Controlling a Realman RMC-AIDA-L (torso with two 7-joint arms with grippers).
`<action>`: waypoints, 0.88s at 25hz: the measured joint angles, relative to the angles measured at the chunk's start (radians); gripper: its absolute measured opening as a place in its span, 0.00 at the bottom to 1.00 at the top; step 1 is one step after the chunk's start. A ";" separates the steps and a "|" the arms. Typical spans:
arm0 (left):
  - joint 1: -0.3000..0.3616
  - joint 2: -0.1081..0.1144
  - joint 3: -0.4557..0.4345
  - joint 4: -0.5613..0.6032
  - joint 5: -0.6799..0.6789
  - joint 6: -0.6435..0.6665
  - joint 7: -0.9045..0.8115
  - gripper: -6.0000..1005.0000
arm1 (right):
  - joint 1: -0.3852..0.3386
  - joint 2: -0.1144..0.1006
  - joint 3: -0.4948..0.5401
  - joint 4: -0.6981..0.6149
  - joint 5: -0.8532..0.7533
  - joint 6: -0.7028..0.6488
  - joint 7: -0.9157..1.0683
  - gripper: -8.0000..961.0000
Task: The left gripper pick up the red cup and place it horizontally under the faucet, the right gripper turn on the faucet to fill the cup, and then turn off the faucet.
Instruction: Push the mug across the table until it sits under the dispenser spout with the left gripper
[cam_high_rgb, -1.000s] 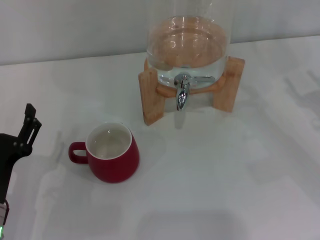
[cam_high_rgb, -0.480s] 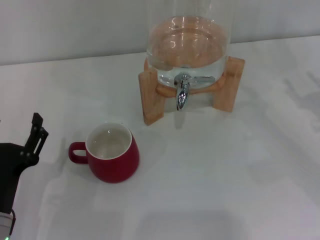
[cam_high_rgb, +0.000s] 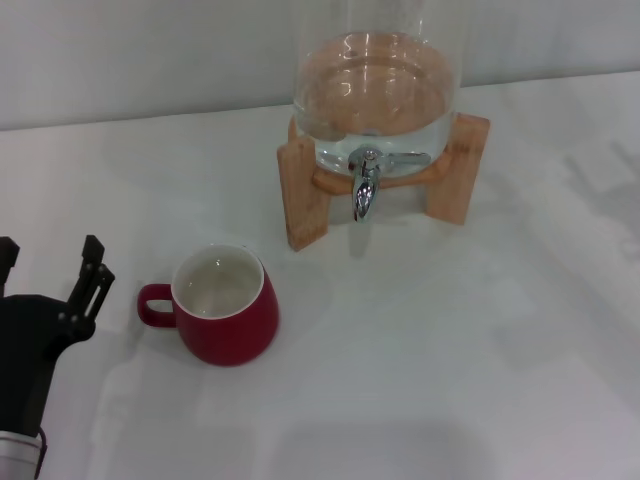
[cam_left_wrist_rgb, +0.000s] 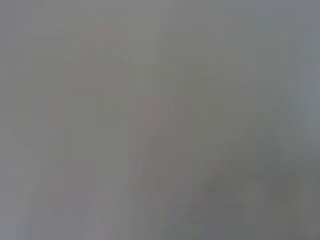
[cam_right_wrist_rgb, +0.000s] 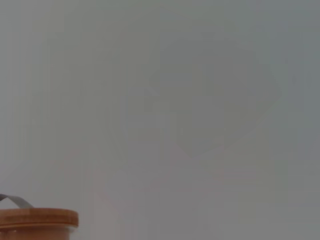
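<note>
The red cup (cam_high_rgb: 228, 318) stands upright on the white table, its white inside showing and its loop handle pointing toward my left gripper (cam_high_rgb: 50, 262). That gripper is at the left edge of the head view, a short way from the handle, open with nothing between its fingers. The chrome faucet (cam_high_rgb: 365, 190) sticks out of the glass jar (cam_high_rgb: 378, 95), behind and to the right of the cup, with its lever lying sideways. The right gripper is out of view. The left wrist view shows only a grey blur.
The jar holds water and rests on a wooden stand (cam_high_rgb: 303, 195) at the back of the white table (cam_high_rgb: 450, 340). A wooden lid (cam_right_wrist_rgb: 37, 218) shows at the edge of the right wrist view against a plain grey wall.
My left gripper has moved to the right, closer to the cup's handle, and its second finger has come into view. The cup and faucet have not moved.
</note>
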 joint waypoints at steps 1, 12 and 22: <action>0.001 0.000 0.003 -0.003 0.000 -0.001 0.000 0.88 | 0.000 0.000 0.000 0.000 0.000 0.000 0.000 0.81; 0.004 -0.001 0.005 -0.010 -0.013 -0.029 0.003 0.88 | 0.004 0.000 0.006 -0.004 0.000 0.007 -0.002 0.81; 0.010 0.000 0.031 -0.010 -0.014 -0.039 0.003 0.88 | 0.004 0.000 0.006 -0.002 0.000 0.012 -0.003 0.81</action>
